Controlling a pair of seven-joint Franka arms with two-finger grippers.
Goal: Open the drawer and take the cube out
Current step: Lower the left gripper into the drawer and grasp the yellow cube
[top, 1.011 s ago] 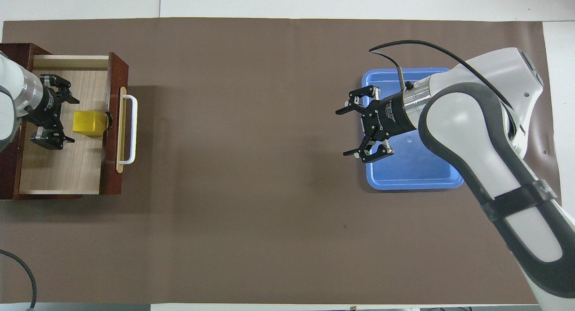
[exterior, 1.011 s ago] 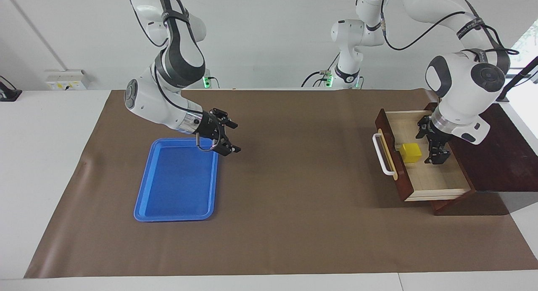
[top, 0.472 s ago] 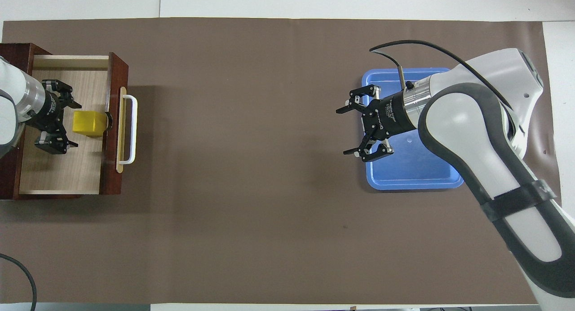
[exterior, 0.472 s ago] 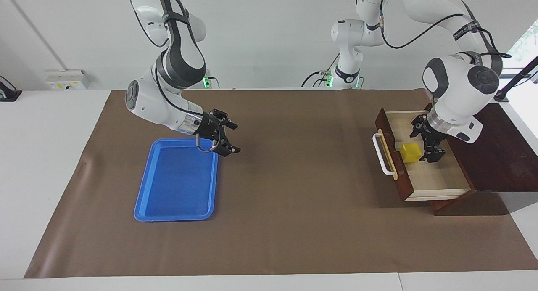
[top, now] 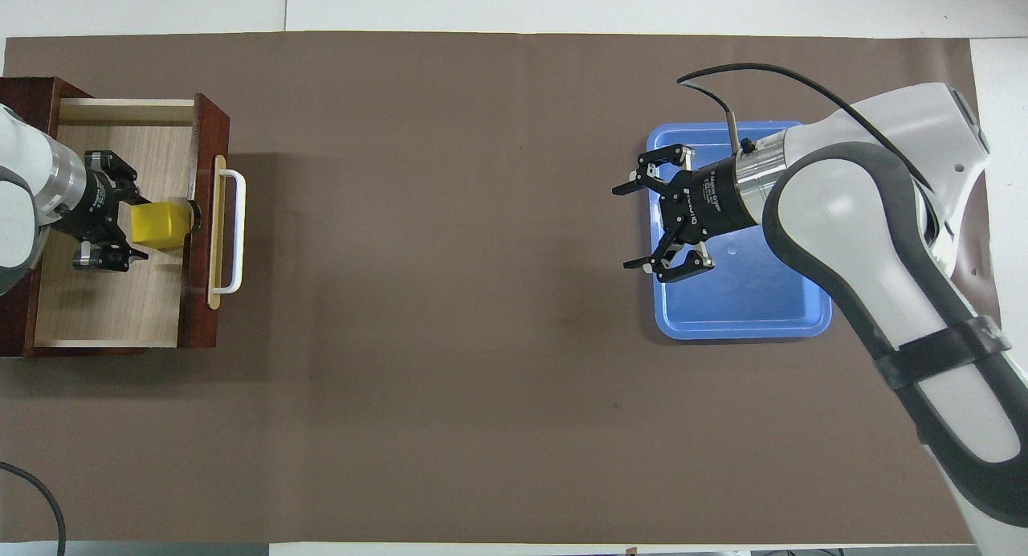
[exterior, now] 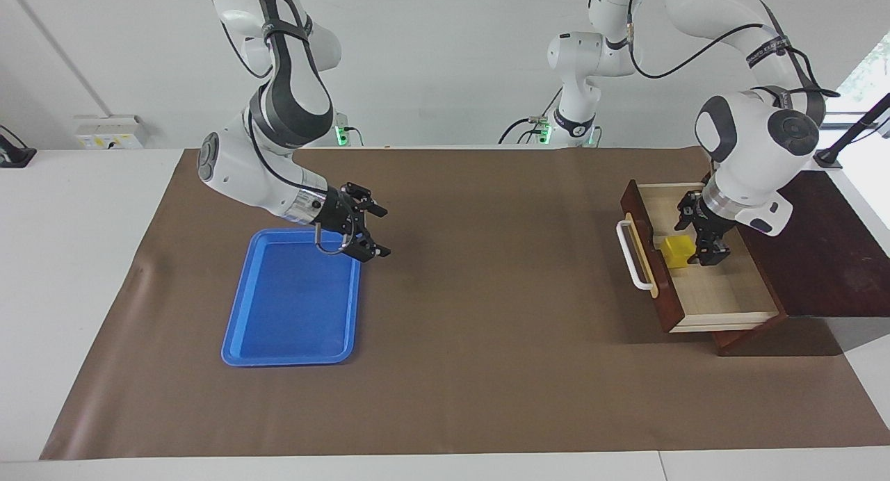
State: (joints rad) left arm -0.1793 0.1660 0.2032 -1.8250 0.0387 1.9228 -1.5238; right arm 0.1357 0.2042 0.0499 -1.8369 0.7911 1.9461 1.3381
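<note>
"Cube first: where does it sit?" (desk)

"Inside the drawer, on the pale wood floor, just beside the inner face of the dark front. The drawer is pulled out of its dark wooden box at the left arm's end of the table. Its white handle faces the middle of the brown mat." (me, remote station)

"Left gripper?" (desk)

"From my feed, the left gripper is down inside the drawer, right at the cube's side that faces away from the front. It looks to be touching the block there. It has not clamped the cube yet but stands loose about it. The cube rests flat on the drawer floor, not lifted." (me)

"Right side?" (desk)

"The right gripper hangs in the air with its jaws spread wide and nothing between them. It is over the edge of the blue tray, on the side toward the middle of the table. That arm waits. The tray lies flat on the mat at the right arm's end, well apart from the drawer. I see nothing in it." (me)

"Anything else on the mat?" (desk)

"I note only the box with its drawer, and the tray." (me)
</note>
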